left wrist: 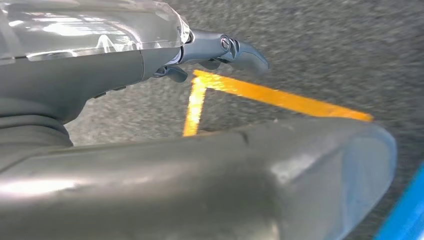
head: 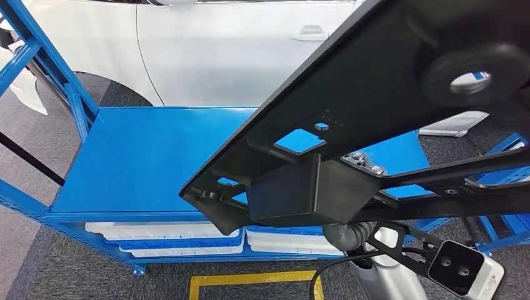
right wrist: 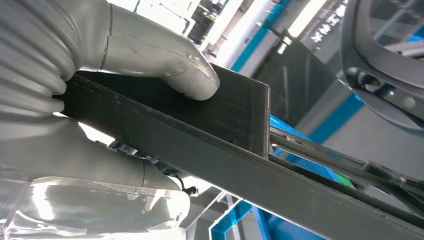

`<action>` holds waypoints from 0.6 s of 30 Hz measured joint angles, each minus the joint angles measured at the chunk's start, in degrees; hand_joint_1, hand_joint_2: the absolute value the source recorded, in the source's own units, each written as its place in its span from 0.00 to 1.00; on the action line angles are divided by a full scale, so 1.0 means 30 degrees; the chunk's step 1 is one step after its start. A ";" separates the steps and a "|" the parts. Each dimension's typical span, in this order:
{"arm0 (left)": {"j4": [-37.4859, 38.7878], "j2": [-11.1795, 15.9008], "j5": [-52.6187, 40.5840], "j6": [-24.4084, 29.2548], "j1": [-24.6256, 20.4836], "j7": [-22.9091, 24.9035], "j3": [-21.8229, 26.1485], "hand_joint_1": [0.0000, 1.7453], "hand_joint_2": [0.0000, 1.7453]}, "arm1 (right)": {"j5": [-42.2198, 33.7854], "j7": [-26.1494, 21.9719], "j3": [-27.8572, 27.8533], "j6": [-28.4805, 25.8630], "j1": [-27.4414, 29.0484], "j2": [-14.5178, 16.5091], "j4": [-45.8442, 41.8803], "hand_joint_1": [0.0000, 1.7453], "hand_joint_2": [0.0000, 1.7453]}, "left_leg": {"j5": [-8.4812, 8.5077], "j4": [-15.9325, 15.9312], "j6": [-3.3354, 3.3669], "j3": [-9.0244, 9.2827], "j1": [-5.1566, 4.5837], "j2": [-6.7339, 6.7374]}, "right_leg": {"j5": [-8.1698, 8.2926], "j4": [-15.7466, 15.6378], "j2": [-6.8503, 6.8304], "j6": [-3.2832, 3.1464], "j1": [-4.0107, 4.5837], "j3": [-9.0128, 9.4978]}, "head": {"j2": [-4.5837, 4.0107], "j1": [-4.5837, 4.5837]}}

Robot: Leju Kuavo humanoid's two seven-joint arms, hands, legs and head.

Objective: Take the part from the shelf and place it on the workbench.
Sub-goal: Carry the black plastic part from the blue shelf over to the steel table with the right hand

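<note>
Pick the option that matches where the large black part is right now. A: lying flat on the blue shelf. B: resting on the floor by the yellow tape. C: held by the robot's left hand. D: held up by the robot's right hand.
D: in the right wrist view the right hand grips the black part, thumb pressed on its boxy block, and the head view shows it raised above the blue shelf.
</note>
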 joint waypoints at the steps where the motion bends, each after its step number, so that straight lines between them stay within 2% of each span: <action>1: 0.0000 0.0000 -0.0029 0.0133 0.0017 0.0274 0.0000 0.00 0.00 | -0.0132 -0.0075 0.0020 -0.0163 0.0012 0.0000 -0.0068 1.00 1.00 | 0.0129 0.0001 -0.0100 -0.0067 -0.0013 -0.0016 | 0.0240 -0.1004 0.0007 -0.0079 0.0050 0.0625 | 0.0000 -0.0002; 2: 0.0000 0.0004 -0.0042 0.0301 0.0034 0.0560 0.0000 0.00 0.00 | -0.0241 -0.0146 0.0033 -0.0348 0.0022 0.0000 -0.0159 1.00 1.00 | 0.0256 -0.0001 -0.0212 -0.0108 -0.0018 -0.0023 | 0.0307 -0.1535 0.0013 -0.0153 0.0106 0.0902 | 0.0000 -0.0002; 4: 0.0000 0.0015 0.0031 0.0652 0.0090 0.1042 0.0005 0.00 0.00 | -0.0322 -0.0215 0.0044 -0.0645 0.0073 0.0000 -0.0348 1.00 1.00 | 0.0545 -0.0093 -0.0473 -0.0147 -0.0021 -0.0032 | 0.0511 -0.1667 0.0010 -0.0357 0.0149 0.0746 | 0.0000 0.0002; 5: 0.0000 0.0035 0.0082 0.0787 0.0122 0.1217 0.0015 0.00 0.00 | -0.0297 -0.0218 0.0047 -0.0719 0.0086 0.0006 -0.0426 1.00 1.00 | 0.0490 -0.0044 -0.0591 -0.0238 -0.0001 -0.0030 | 0.0667 -0.1736 -0.0020 -0.0497 0.0120 0.0628 | 0.0000 0.0004; 6: 0.0000 0.0053 0.0139 0.0889 0.0161 0.1348 0.0024 0.00 0.00 | -0.0238 -0.0220 0.0051 -0.0763 0.0111 0.0018 -0.0506 1.00 1.00 | 0.0116 0.0228 -0.0692 -0.0393 0.0015 -0.0025 | 0.0881 -0.1780 -0.0050 -0.0661 0.0086 0.0462 | 0.0000 0.0005; 7: 0.0000 0.0077 0.0193 0.0949 0.0197 0.1421 0.0035 0.00 0.00 | -0.0162 -0.0222 0.0055 -0.0785 0.0136 0.0035 -0.0576 1.00 1.00 | -0.0594 0.0860 -0.0786 -0.0638 0.0031 -0.0020 | 0.1116 -0.1839 -0.0083 -0.0799 0.0047 0.0259 | 0.0000 0.0004; 9: 0.0000 0.0122 0.0301 0.1022 0.0228 0.1486 0.0066 0.00 0.00 | -0.0040 -0.0226 0.0060 -0.0808 0.0201 0.0071 -0.0690 1.00 1.00 | -0.2569 0.3213 -0.0935 -0.1284 0.0080 0.0002 | 0.1518 -0.1825 -0.0120 -0.0954 0.0089 -0.0221 | 0.0000 0.0002; 10: 0.0000 0.0140 0.0337 0.1033 0.0231 0.1490 0.0091 0.00 0.00 | -0.0011 -0.0228 0.0062 -0.0810 0.0245 0.0080 -0.0714 1.00 1.00 | -0.3233 0.4465 -0.1001 -0.1516 0.0086 0.0003 | 0.1706 -0.1792 -0.0132 -0.0965 0.0116 -0.0483 | 0.0000 0.0000; 11: 0.0000 0.0153 0.0352 0.1034 0.0231 0.1495 0.0122 0.00 0.00 | 0.0004 -0.0229 0.0062 -0.0810 0.0287 0.0086 -0.0727 1.00 1.00 | -0.3470 0.5327 -0.1040 -0.1532 0.0086 0.0003 | 0.1889 -0.1741 -0.0145 -0.0964 0.0139 -0.0757 | 0.0000 0.0000; 12: 0.0000 0.0158 0.0363 0.1034 0.0232 0.1503 0.0149 0.00 0.00 | 0.0011 -0.0235 0.0062 -0.0808 0.0320 0.0087 -0.0736 1.00 1.00 | -0.3294 0.5557 -0.1049 -0.1251 0.0086 0.0003 | 0.2054 -0.1669 -0.0152 -0.0945 0.0155 -0.1038 | 0.0000 0.0000; 13: 0.0000 0.0160 0.0374 0.1036 0.0232 0.1510 0.0171 0.00 0.00 | 0.0011 -0.0246 0.0062 -0.0786 0.0347 0.0095 -0.0752 1.00 1.00 | -0.2856 0.5075 -0.1024 -0.0624 0.0085 0.0003 | 0.2200 -0.1581 -0.0154 -0.0916 0.0164 -0.1308 | 0.0000 0.0000; 14: 0.0000 0.0164 0.0394 0.1047 0.0222 0.1512 0.0188 0.00 0.00 | 0.0018 -0.0259 0.0062 -0.0728 0.0364 0.0122 -0.0785 1.00 1.00 | -0.2433 0.3976 -0.0963 0.0326 0.0081 0.0003 | 0.2332 -0.1477 -0.0153 -0.0878 0.0172 -0.1547 | 0.0000 0.0000; 16: -0.0004 0.0208 0.0454 0.1069 0.0167 0.1493 0.0206 0.00 0.00 | 0.0046 -0.0279 0.0062 -0.0537 0.0381 0.0251 -0.0907 1.00 1.00 | -0.2363 0.1280 -0.0746 0.2304 0.0007 -0.0006 | 0.2565 -0.1298 -0.0148 -0.0738 0.0225 -0.1892 | 0.0000 0.0000; 17: -0.0005 0.0233 0.0490 0.1078 0.0144 0.1475 0.0220 0.00 0.00 | 0.0066 -0.0279 0.0062 -0.0451 0.0377 0.0335 -0.0962 1.00 1.00 | -0.2507 0.0369 -0.0618 0.2877 -0.0048 -0.0014 | 0.2687 -0.1255 -0.0154 -0.0643 0.0238 -0.1965 | 0.0000 0.0002; 18: -0.0007 0.0259 0.0521 0.1080 0.0131 0.1462 0.0244 0.00 0.00 | 0.0078 -0.0273 0.0062 -0.0409 0.0375 0.0414 -0.1000 1.00 1.00 | -0.2640 -0.0083 -0.0485 0.3085 -0.0108 -0.0022 | 0.2822 -0.1254 -0.0161 -0.0531 0.0239 -0.2009 | 0.0000 0.0002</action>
